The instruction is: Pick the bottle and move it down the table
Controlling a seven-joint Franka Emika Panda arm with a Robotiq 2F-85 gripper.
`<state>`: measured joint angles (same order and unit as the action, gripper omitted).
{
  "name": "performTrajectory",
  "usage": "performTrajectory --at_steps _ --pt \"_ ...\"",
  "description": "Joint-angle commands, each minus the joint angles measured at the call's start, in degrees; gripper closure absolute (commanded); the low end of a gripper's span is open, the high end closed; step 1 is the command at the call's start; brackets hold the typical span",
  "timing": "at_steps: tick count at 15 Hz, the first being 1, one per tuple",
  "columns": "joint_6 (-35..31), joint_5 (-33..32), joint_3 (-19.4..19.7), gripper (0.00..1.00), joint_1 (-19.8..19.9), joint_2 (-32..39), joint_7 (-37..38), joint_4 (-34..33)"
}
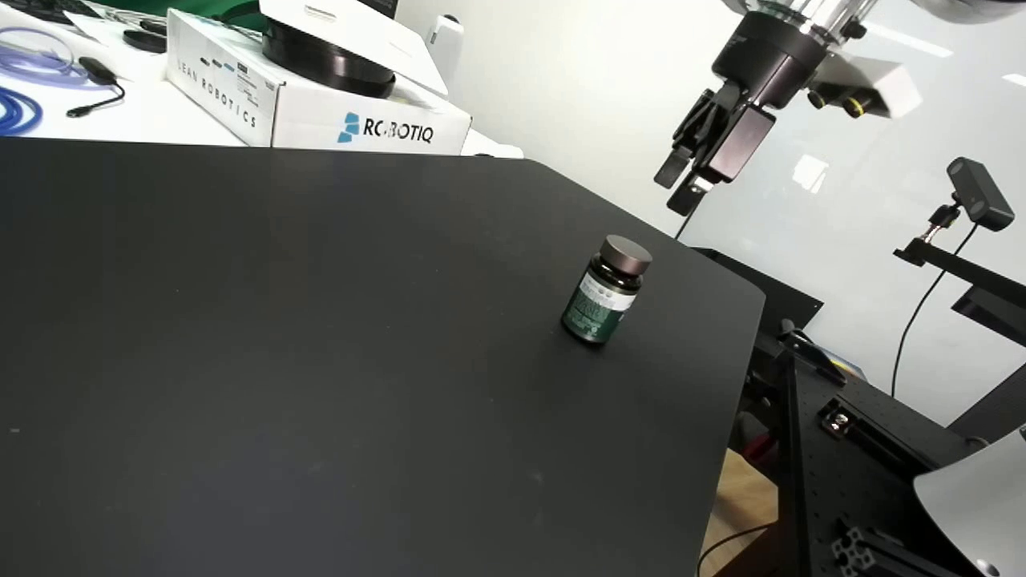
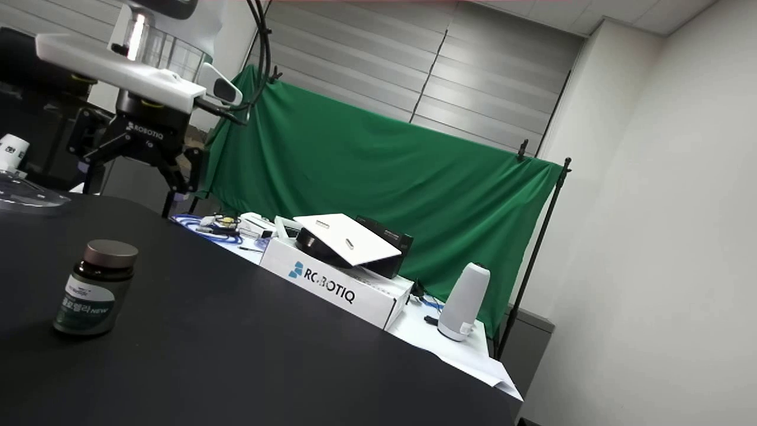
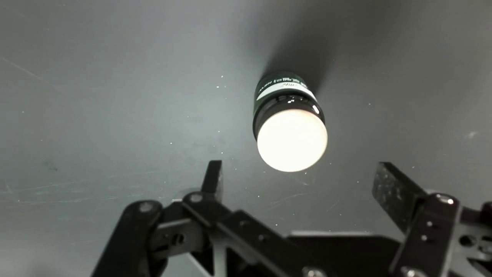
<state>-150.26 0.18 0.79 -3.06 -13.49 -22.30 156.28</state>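
Observation:
The small dark-green bottle (image 1: 599, 308) with a dark cap and pale label band stands upright on the black table (image 1: 321, 361). It also shows in an exterior view (image 2: 89, 302) at the lower left. In the wrist view the bottle (image 3: 288, 115) is seen from above, its cap glaring white. My gripper (image 1: 677, 188) hangs above the table, higher than the bottle and apart from it. In the wrist view the gripper's fingers (image 3: 300, 162) are wide apart with nothing between them; the bottle lies just ahead of the fingertips. The open gripper (image 2: 128, 198) also shows in an exterior view.
A white Robotiq box (image 1: 373, 120) with a black round part and white plate on it stands beyond the table's far edge. Cables (image 1: 48, 72) lie beside it. A mounted camera (image 1: 979, 192) stands off the table's side. A clear plastic dish (image 2: 29, 198) is at the far left.

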Motion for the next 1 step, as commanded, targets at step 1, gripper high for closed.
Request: performTrajectory --at_steps 1 --pt "1.0 -0.3 0.8 0.00 -0.6 -0.9 0.2 0.0"
